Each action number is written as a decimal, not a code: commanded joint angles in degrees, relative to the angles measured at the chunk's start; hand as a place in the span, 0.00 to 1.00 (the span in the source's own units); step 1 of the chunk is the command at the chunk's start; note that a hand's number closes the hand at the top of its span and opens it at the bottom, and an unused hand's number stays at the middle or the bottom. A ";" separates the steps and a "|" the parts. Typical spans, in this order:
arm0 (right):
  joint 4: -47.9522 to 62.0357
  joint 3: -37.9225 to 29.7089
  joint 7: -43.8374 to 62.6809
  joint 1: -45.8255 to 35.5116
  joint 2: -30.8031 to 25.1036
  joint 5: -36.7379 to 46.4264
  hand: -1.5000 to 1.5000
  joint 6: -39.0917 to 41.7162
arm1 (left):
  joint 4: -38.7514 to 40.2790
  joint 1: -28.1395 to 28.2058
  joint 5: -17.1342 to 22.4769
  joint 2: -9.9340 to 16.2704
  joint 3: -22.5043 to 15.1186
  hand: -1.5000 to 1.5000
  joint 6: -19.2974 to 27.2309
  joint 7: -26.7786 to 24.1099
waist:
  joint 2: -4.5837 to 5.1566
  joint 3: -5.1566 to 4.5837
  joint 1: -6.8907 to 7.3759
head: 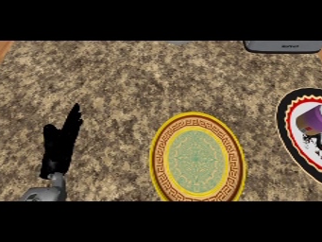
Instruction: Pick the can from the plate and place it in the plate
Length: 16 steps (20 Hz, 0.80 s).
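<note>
Purple can (317,118) lies on the black-rimmed plate (289,124), far from the open left robot hand (60,142).

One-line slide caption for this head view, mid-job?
Purple can lies on the black-rimmed plate; yellow-rimmed green plate waits centre; left hand rests open.

Black left hand (57,146) with slim fingers on a grey forearm (46,193)

Bare bench (122,85) spans the far and middle; the yellow plate (162,156) sits near centre, the can (317,119) far right.
</note>
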 commanded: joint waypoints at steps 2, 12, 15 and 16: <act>2.91 0.83 -7.34 2.34 -1.95 -0.08 0.00 3.41 | -2.20 3.30 0.80 -0.07 -0.69 0.50 -1.59 0.24 | -0.09 -0.02 -0.07; 9.00 2.05 -9.87 1.04 -1.00 1.17 0.00 -3.91 | -1.61 -0.51 -1.01 -0.61 -0.55 0.50 0.44 2.82 | 0.27 0.13 0.51; 9.98 1.46 -9.49 1.51 -6.06 0.71 0.00 -1.01 | -4.13 -1.17 -0.78 0.27 -0.54 0.50 -0.27 4.95 | 0.32 0.21 0.63; 9.78 1.51 -8.62 0.07 -4.21 0.39 0.00 -2.10 | -0.55 1.33 -1.78 -2.13 -1.84 0.50 0.85 -1.11 | 0.27 0.13 0.51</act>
